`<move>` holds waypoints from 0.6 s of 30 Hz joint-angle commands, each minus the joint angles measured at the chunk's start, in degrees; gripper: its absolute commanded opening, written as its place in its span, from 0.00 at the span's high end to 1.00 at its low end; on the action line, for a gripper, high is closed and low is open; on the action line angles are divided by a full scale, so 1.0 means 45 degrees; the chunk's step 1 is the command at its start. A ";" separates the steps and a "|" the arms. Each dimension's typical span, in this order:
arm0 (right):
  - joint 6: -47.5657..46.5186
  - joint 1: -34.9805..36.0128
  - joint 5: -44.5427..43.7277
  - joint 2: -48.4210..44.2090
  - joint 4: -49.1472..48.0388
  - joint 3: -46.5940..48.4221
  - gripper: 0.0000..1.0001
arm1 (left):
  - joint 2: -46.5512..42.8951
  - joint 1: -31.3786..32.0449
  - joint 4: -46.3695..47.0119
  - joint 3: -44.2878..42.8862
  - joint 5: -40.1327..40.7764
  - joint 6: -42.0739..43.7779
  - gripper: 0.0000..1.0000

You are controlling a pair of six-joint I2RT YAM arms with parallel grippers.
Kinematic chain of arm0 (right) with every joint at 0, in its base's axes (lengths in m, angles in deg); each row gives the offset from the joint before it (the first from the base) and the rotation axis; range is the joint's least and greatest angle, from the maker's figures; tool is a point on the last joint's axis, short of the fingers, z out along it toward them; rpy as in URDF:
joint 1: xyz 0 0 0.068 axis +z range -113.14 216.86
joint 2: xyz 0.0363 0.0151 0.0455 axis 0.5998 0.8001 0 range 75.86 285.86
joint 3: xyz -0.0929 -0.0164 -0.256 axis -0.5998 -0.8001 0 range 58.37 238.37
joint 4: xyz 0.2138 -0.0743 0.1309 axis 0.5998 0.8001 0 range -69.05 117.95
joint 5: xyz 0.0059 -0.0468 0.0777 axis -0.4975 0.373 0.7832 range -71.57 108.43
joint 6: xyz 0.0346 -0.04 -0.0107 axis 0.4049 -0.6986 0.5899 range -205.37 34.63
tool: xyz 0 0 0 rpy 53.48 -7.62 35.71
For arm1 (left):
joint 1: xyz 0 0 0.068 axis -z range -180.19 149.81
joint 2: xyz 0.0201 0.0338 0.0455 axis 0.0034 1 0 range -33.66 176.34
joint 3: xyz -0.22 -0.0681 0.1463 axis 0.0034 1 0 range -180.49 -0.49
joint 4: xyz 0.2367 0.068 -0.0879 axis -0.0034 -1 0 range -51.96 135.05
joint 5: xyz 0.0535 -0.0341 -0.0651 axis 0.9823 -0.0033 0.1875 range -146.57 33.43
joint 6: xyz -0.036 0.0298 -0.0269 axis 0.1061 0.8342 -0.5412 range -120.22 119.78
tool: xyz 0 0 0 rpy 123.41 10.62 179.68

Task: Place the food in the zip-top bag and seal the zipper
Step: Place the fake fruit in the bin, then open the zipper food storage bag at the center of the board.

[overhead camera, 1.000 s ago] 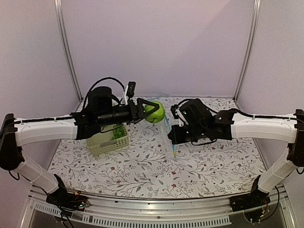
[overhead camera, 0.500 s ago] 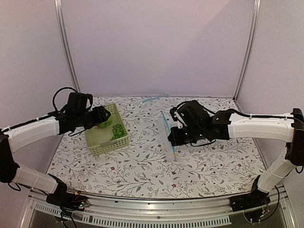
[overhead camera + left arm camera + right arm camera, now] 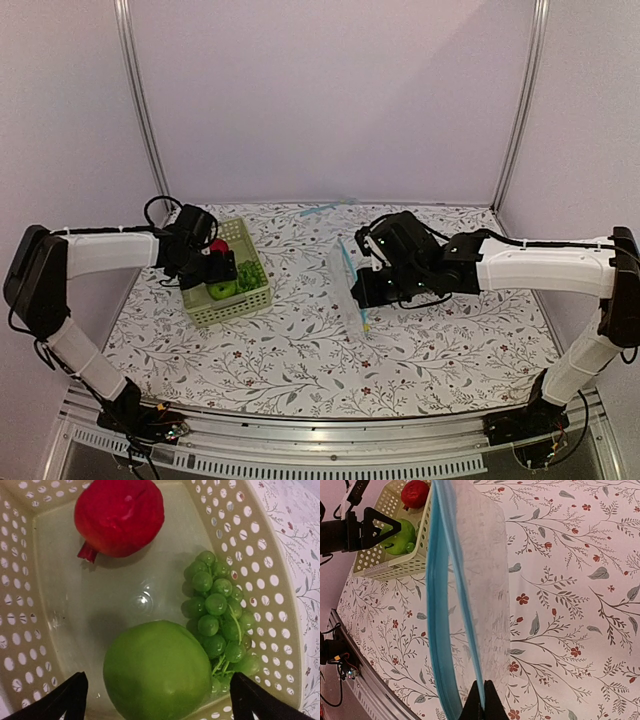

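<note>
The green apple (image 3: pixel 157 672) lies in the pale green basket (image 3: pixel 280 580), beside the red pomegranate (image 3: pixel 119 515). My left gripper (image 3: pixel 157 702) is open, with one finger on each side of the green apple and a gap to it. In the top view the left gripper (image 3: pixel 218 275) is over the basket (image 3: pixel 255 297). My right gripper (image 3: pixel 483 702) is shut on the light blue zipper (image 3: pixel 437 605) of the clear zip-top bag (image 3: pixel 482 555). It holds the bag's mouth open and raised off the table. The bag (image 3: pixel 345 295) looks empty.
A bunch of green grapes (image 3: pixel 220 615) lies in the basket against the green apple. The floral tablecloth (image 3: pixel 300 360) covers the table. A small light blue strip (image 3: pixel 315 210) lies near the back wall. Grey walls close the sides and back.
My left arm has swung from the bag's mouth back left to the basket, carrying the green apple. The apple now lies in the basket and the jaws are open. The right arm barely moved.
</note>
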 commanded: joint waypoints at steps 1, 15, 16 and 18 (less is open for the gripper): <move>0.0019 0.0053 0.0098 0.0046 -0.0046 0.0298 1.00 | -0.1228 0.0331 -0.1068 -0.0358 0.1478 0.0130 0.00; -0.0208 0.0046 0.0394 0.0110 -0.0273 0.0545 1.00 | -0.3546 0.5282 0.2458 -0.0499 -0.0433 -0.2221 0.02; -0.0200 0.0041 0.0426 0.0109 -0.0295 0.0529 1.00 | -0.3314 0.5644 0.3202 -0.0507 -0.0789 -0.2484 0.02; -0.0164 0.0040 0.0451 0.0073 -0.0329 0.0500 1.00 | -0.2683 0.6114 0.4094 -0.0688 -0.1436 -0.2896 0.02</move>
